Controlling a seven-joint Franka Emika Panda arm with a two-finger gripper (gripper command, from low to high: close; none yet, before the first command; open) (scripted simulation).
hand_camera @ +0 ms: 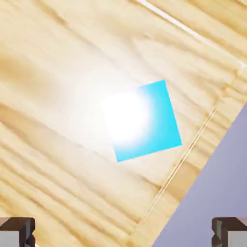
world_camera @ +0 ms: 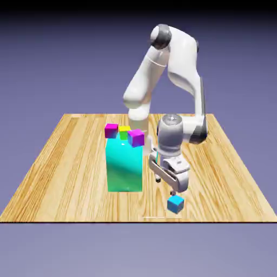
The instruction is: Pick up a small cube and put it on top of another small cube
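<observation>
The gripper hangs just above the blue cube, pointing down at it. Its two fingers are spread wide apart and hold nothing. In the hand view they sit in the two bottom corners, and the blue cube lies on the wood far up between them, not touching either one.

There is one blue cube. It sits on the table near the front edge, a bit to the exterior view's right of the middle. It is small, with bright light-blue faces. In the hand view it looks like a tilted square with a big white shine on one side. The table's edge runs close by it there.

There is one tall teal block. It stands on the table to the exterior view's left of the gripper, close to the arm.

On the block's top there are three more small cubes. One is a pink cube, at the block's top left corner. One is a yellow-green cube, in the middle and partly hidden. One is a purple cube, at the top right corner.

The block stands to the exterior view's left of the blue cube and under the pink cube.
</observation>
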